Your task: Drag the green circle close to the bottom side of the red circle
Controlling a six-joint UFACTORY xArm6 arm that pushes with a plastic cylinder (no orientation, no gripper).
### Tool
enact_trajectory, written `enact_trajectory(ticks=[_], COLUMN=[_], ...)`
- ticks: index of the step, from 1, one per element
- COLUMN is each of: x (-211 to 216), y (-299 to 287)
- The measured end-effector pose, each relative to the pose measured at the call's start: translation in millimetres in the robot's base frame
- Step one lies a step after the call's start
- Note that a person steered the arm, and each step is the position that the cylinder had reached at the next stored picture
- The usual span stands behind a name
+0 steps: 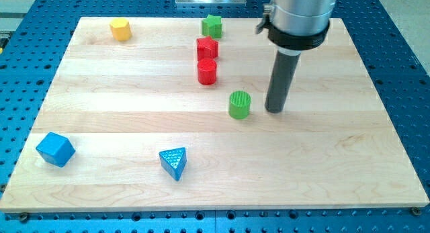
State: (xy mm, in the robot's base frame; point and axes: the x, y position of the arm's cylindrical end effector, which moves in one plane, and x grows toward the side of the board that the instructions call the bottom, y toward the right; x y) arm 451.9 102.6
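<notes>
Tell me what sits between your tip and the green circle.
Nothing: in the camera view only bare board separates my tip from the green circle, which lies just to the tip's left.

Bright, even light from overhead fills the scene. The pale wooden board (134, 125) shows no harsh glare, only a soft sheen. Shadows are short and faint, hugging the base of each block and of the rod (282, 78). Focus is sharp from near to far, with slight softness from the low resolution.
</notes>
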Motion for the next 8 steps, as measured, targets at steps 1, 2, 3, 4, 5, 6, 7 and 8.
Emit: enact_trajectory(ticks=[1,2,3,4,5,6,7,8], x=[0,2,6,56,56,37,31,33], y=[0,-59,-82,-70,-117,-136,-159,-155])
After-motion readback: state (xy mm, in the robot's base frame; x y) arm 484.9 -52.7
